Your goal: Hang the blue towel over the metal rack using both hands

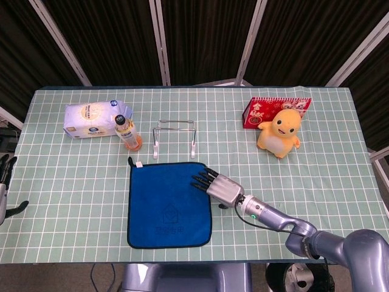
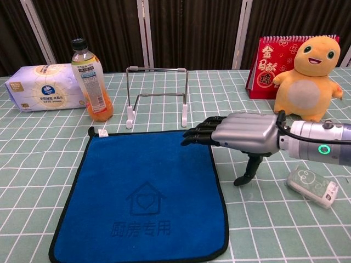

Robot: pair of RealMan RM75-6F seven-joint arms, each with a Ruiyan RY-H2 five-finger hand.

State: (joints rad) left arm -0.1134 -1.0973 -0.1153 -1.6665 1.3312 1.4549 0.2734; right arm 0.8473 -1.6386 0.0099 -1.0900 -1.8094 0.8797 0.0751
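Observation:
The blue towel [image 1: 169,203] [image 2: 145,193] lies flat on the checked tablecloth, just in front of the metal rack [image 1: 174,137] [image 2: 157,95], which stands upright and bare. My right hand [image 1: 217,187] [image 2: 237,133] hovers over the towel's far right corner, palm down, fingers stretched out toward the left and apart, thumb hanging down beside the towel's right edge. It holds nothing. My left hand [image 1: 5,182] shows only as dark fingers at the left edge of the head view, off the table, far from the towel.
An orange drink bottle [image 1: 127,132] [image 2: 92,80] stands left of the rack, with a white packet [image 1: 94,118] [image 2: 44,86] behind it. A yellow plush toy [image 1: 280,132] [image 2: 305,79] and red calendar [image 1: 263,111] sit at the back right. A small wrapped packet [image 2: 312,186] lies right of the towel.

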